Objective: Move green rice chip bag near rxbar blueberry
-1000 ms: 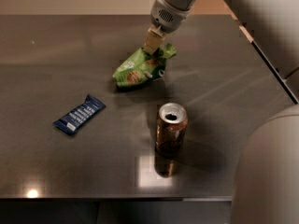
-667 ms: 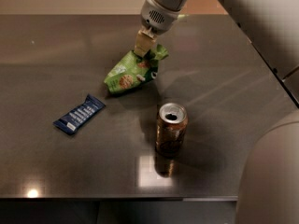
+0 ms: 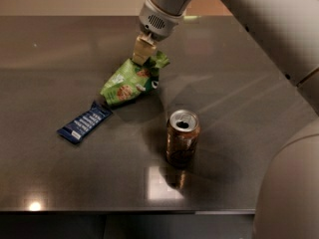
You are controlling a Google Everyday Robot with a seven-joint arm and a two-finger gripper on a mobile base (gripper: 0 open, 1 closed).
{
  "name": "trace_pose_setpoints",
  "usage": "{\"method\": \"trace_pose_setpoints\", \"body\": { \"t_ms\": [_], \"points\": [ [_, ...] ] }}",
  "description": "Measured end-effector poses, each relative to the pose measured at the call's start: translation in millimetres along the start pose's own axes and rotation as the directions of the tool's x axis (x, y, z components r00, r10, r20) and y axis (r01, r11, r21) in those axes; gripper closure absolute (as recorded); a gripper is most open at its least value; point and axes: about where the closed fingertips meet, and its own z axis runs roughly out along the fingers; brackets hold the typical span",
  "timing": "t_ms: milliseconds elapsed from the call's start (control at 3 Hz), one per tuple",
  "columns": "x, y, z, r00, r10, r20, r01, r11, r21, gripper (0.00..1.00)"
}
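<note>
Hanging above the middle of the tabletop [image 3: 50, 59], somewhat toward the far edge, at the end of the pale arm [image 3: 249, 9] reaching in from the far right corner: the gripper [image 3: 142, 58]. Releasing the crumpled upper end of the green rice chip bag [image 3: 128, 83], fingers spreading apart. Slanting down and leftward from the gripper, the bag's lower corner sitting down at the tabletop near its centre. Lying flat and angled just beside that corner, toward the left edge: the rxbar blueberry [image 3: 84, 123], its nearer crimped end almost meeting the bag; touching or not, cannot tell. Standing upright toward the near edge, right of centre and apart from both bar and bag: a bronze drink can [image 3: 182, 138], its mouth opened and showing dark. Showing nothing of what is inside the can. Catching a pale patch of reflected light on the tabletop just in front of the can.
</note>
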Motion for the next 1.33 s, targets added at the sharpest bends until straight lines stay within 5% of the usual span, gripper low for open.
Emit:
{"method": "trace_pose_setpoints", "body": {
  "t_ms": [1000, 1333],
  "points": [
    [-2.9, 9.7, 8.2, 1.000, -0.016, 0.023, 0.016, 0.9991, -0.039, 0.00],
    [-3.0, 9.7, 8.3, 1.000, -0.016, 0.023, 0.016, 0.9991, -0.039, 0.00]
  ]
}}
